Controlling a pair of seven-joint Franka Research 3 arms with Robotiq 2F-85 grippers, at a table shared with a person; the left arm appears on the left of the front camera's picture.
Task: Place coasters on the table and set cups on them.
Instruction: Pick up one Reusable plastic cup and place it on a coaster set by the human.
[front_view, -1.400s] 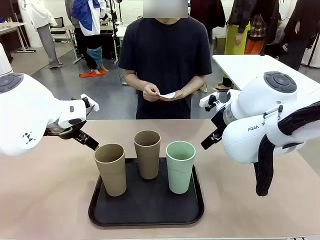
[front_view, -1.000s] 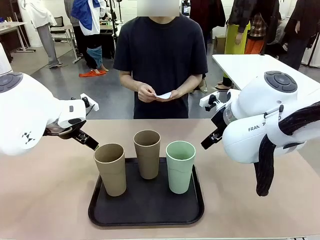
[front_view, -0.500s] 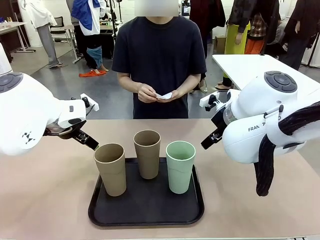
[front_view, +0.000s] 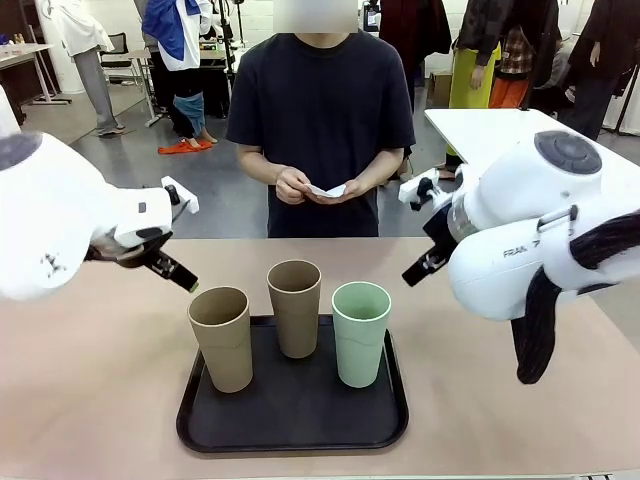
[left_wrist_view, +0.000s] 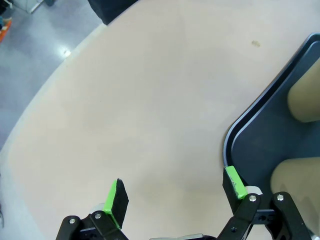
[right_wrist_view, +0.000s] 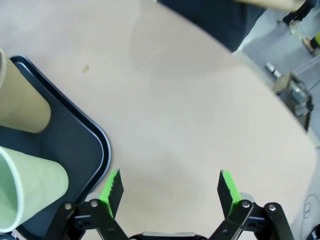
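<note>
Three cups stand upright on a black tray (front_view: 290, 425): a tan cup (front_view: 222, 338) at left, a tan cup (front_view: 294, 308) behind the middle, and a mint green cup (front_view: 360, 332) at right. Across the beige table (front_view: 90, 390) a person holds white coasters (front_view: 332, 190) in both hands at waist height. My left gripper (front_view: 182, 277) hovers open above the table just left of the tray, with nothing between its green pads (left_wrist_view: 118, 196). My right gripper (front_view: 418, 270) hovers open right of the mint cup (right_wrist_view: 27, 187), also with nothing between its pads.
The tray (left_wrist_view: 252, 140) takes up the middle front of the table, its corner close to my left gripper's finger. A white table (front_view: 490, 130) stands at the back right. Other people stand farther off behind the person.
Both arms have lifted slightly, with the jaws as wide as before. The cups have not moved, and the person holds the coasters as before.
</note>
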